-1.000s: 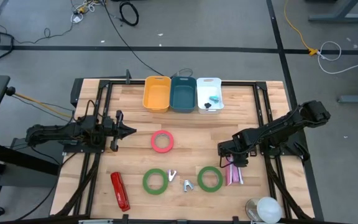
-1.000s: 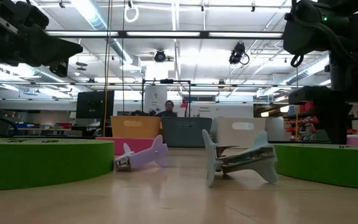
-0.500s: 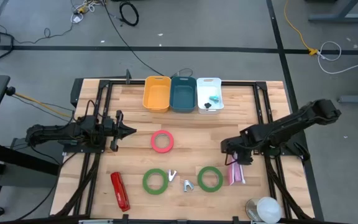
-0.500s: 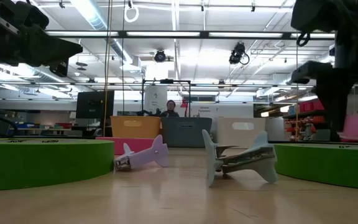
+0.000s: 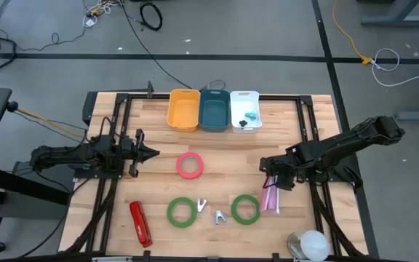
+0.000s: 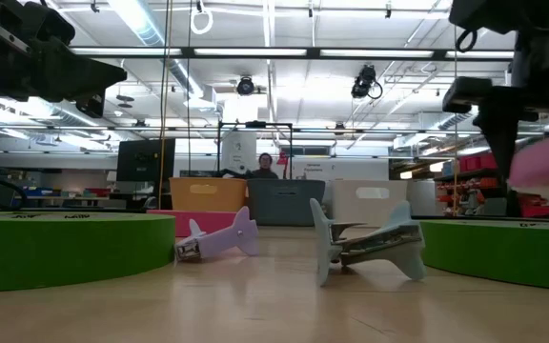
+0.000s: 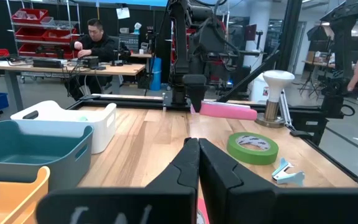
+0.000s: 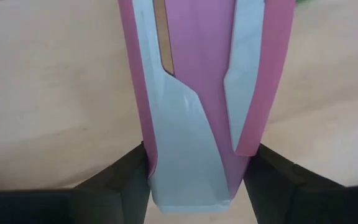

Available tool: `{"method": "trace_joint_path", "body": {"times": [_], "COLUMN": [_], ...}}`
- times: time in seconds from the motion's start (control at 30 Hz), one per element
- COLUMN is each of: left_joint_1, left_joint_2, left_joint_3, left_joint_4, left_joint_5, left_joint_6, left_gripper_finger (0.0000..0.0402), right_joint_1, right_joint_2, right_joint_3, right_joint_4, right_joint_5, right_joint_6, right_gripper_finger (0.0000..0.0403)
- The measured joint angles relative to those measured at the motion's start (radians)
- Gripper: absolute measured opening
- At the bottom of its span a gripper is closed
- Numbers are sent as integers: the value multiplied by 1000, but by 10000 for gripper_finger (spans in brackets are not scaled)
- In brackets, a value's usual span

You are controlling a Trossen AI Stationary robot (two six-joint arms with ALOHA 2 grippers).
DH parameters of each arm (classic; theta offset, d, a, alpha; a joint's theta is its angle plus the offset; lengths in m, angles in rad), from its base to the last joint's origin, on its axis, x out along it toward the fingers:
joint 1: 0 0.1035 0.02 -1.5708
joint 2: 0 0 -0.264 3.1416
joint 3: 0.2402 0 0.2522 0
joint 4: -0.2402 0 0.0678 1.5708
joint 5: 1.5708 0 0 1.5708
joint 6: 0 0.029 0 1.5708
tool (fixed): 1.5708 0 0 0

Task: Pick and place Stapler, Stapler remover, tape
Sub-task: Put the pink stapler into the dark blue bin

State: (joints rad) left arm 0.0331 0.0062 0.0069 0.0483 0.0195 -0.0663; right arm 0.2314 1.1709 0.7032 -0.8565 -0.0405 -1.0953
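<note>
Wooden tabletop (image 5: 217,149) is seen from above, with three bins lined up at the far edge: orange bin (image 5: 183,109), teal bin (image 5: 214,109), white bin (image 5: 244,110). Right gripper (image 5: 273,180) is placed over the right part of the table, its fingers (image 8: 126,180) clamped on one end of a pink stapler (image 5: 271,198); the stapler is lifted clear of the wood, as shown in the low view (image 6: 544,162). Left gripper (image 5: 151,153) is held above the left part of the table, fingers fully closed with nothing between them. A pinkish-red tape roll (image 5: 190,165) is lying just beside it, mid-table. Two green tape rolls (image 5: 181,212) (image 5: 245,209) are laid flat near the front edge, with two small staple removers (image 5: 201,205) (image 5: 219,216) between them. A red stapler (image 5: 140,223) is lying near the front left corner. A person (image 6: 266,166) is visible in the room behind the bins.
</note>
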Motion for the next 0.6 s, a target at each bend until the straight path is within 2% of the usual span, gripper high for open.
{"method": "trace_joint_path", "body": {"times": [0.3, 0.6], "left_joint_1": [0, 0], "left_joint_2": [0, 0], "left_joint_3": [0, 0], "left_joint_4": [0, 0], "left_joint_5": [0, 0], "left_joint_6": [0, 0], "left_gripper_finger": [10, 10], "right_joint_1": [-120, -253], "right_joint_2": [24, 133], "right_joint_3": [145, 354], "right_joint_4": [46, 86], "right_joint_5": [1, 94], "right_joint_6": [158, 345], "right_gripper_finger": [215, 215]}}
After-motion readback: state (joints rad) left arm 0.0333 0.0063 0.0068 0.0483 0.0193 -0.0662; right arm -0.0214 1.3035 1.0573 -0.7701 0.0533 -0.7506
